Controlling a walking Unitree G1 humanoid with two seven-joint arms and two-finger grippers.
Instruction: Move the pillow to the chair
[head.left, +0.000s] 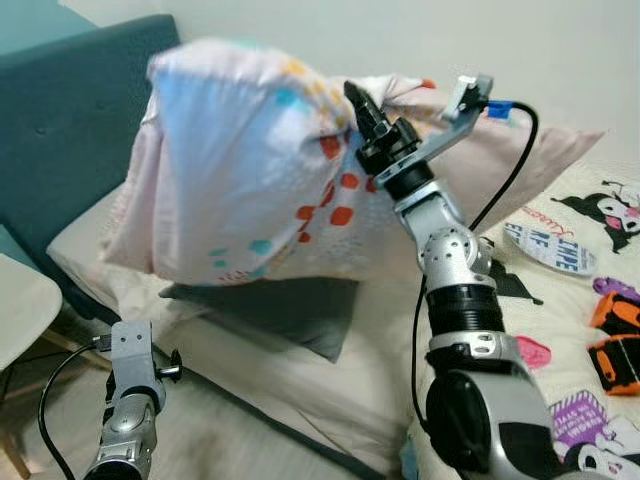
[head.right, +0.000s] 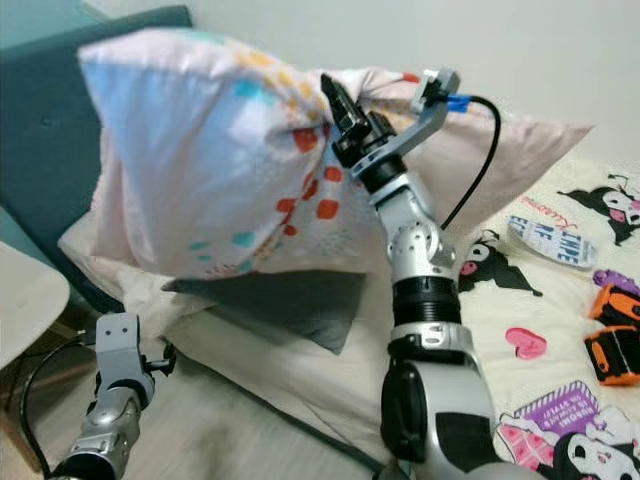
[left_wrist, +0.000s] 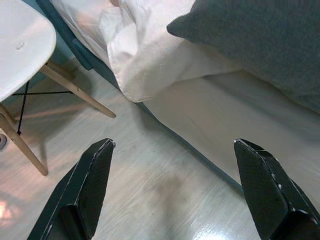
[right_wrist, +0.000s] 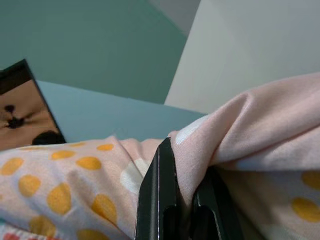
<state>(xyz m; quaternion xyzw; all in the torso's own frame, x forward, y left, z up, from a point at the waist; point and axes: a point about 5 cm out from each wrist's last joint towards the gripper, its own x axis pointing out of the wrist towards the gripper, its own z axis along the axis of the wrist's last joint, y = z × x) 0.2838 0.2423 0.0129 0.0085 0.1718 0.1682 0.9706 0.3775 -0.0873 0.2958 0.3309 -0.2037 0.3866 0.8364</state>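
While our left claw (left_wrist: 170, 192) hangs low over the floor (left_wrist: 150, 190) beside the white chair (head.left: 20, 305), fingers spread wide, our right claw (head.left: 362, 112) pinches the pink pillow (head.left: 240, 165), lifted clear above the grey cushion (head.left: 285, 310) on the bed (head.left: 330, 380).

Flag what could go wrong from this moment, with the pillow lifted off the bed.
1. The right gripper pinches only a fold of the pillow cover, as the right wrist view shows; the hanging bulk could slip free.
2. The white chair is only partly in the head camera's view, so placing may be poorly judged.
3. The left gripper hangs open near the floor, giving no support.
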